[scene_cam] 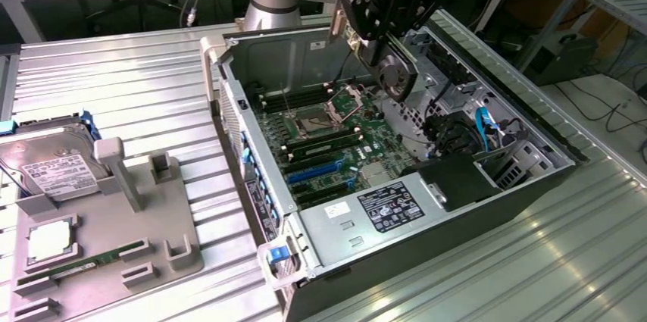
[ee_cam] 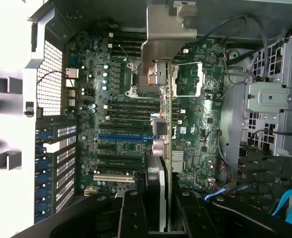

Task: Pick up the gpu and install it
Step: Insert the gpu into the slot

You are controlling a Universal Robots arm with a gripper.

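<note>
Labels on hard drive [scene_cam: 53,174] and power supply [scene_cam: 389,207] unreadable; gripper [scene_cam: 382,48] clamped on gpu [scene_cam: 399,79], held on edge over motherboard [scene_cam: 323,140] inside open case [scene_cam: 455,254].

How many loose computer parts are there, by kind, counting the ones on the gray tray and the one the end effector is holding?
hard drive: 1
square silver chip: 1
memory stick: 1
gpu, held in the end effector: 1
Total: 4
</note>
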